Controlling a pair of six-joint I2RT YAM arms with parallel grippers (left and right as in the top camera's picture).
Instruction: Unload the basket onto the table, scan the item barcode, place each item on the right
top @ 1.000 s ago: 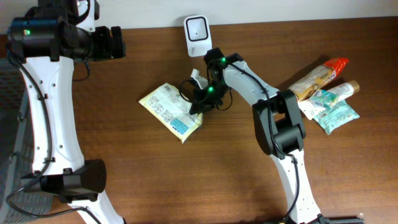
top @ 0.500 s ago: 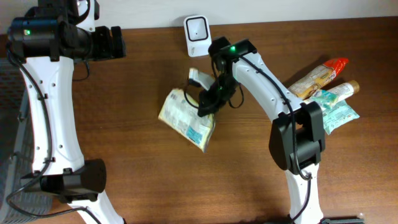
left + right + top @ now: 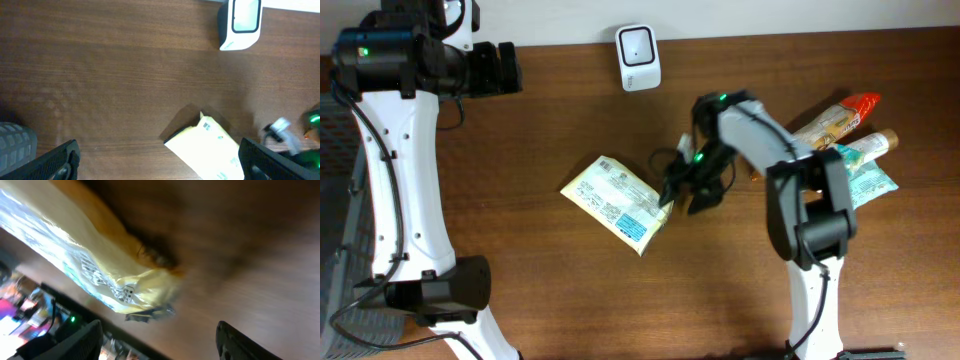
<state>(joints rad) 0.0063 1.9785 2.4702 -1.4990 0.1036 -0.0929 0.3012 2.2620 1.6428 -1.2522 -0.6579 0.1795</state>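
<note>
A yellow packet point(image 3: 612, 197) is being seen lying flat about mid-table on the brown table point(image 3: 570, 300), printed face up. The right gripper point(image 3: 686, 194) is being held just beside its right-hand corner, jaws spread wide and nothing being gripped. The packet is being judged light, soft and crinkly, with a glossy film likely to slip and buckle if pressed across the flat face. A hold on a sealed edge, or on the corner nearest the right gripper, is being reckoned the safest, so that the printed side is being left free for reading. Further right, a pile of other packets point(image 3: 845, 145) is being shown well apart from it. At the far edge the white scanner point(image 3: 638, 58) is being shown standing, also well apart from the packet. At the far left the left gripper point(image 3: 510, 68) is being held above the table, jaws wide and empty. Whether a barcode is being carried on the upturned face cannot be told: the print is too small from overhead, the right wrist view is being smeared by blur, and in the left wrist view the packet is being cut off by the lower edge of the frame. The packet's right corner is also being partly hidden by the gripper and its cable point(image 3: 665, 155).
</note>
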